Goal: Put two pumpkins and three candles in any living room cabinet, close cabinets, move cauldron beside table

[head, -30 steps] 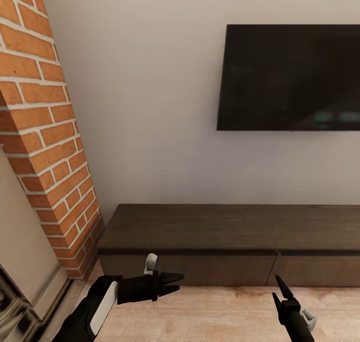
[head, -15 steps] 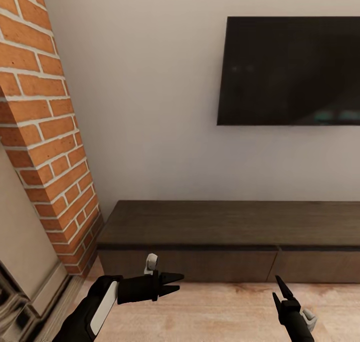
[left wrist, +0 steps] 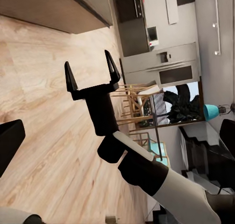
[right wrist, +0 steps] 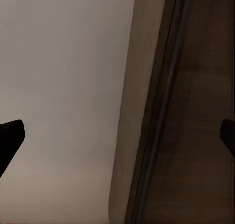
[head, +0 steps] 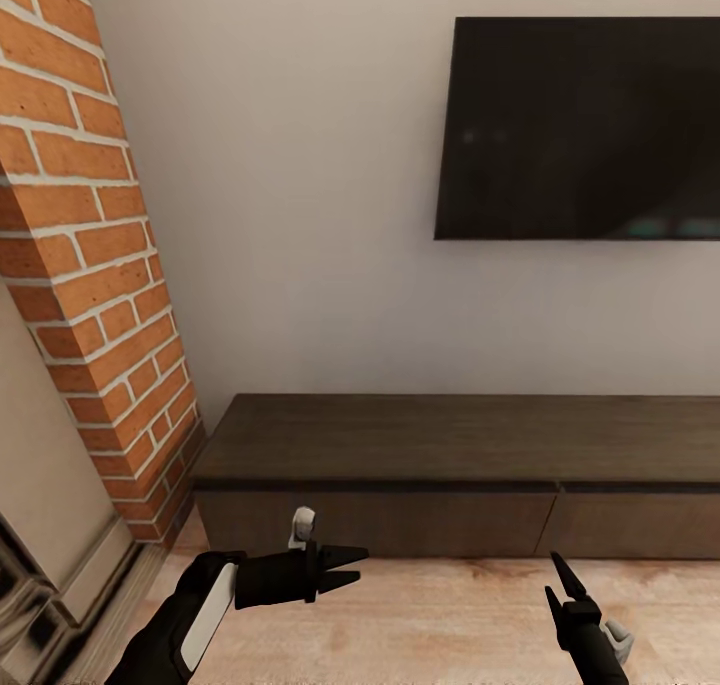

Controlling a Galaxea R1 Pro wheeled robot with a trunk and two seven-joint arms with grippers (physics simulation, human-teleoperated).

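The cabinet [head: 460, 465] is a long, low dark-brown unit against the white wall, with its drawer fronts shut and its top bare. My left gripper [head: 352, 565] hovers over the wooden floor in front of the cabinet's left end, pointing right, open and holding nothing. My right gripper [head: 558, 577] points up near the cabinet's middle seam; the left wrist view shows this right gripper [left wrist: 92, 73] open and empty. In the right wrist view the cabinet [right wrist: 196, 111] is close ahead. The pumpkins, candles, cauldron and table are out of view.
A black TV [head: 585, 130] hangs on the wall above the cabinet. A brick column [head: 85, 265] stands at the left, reaching the floor beside the cabinet's end. The left wrist view looks along the floor to wooden dining chairs [left wrist: 132, 99] and kitchen units [left wrist: 156, 62] far off.
The head camera has shifted: the cabinet, TV and brick column sit slightly higher in the picture. Both arms keep the same pose and both grippers stay open.
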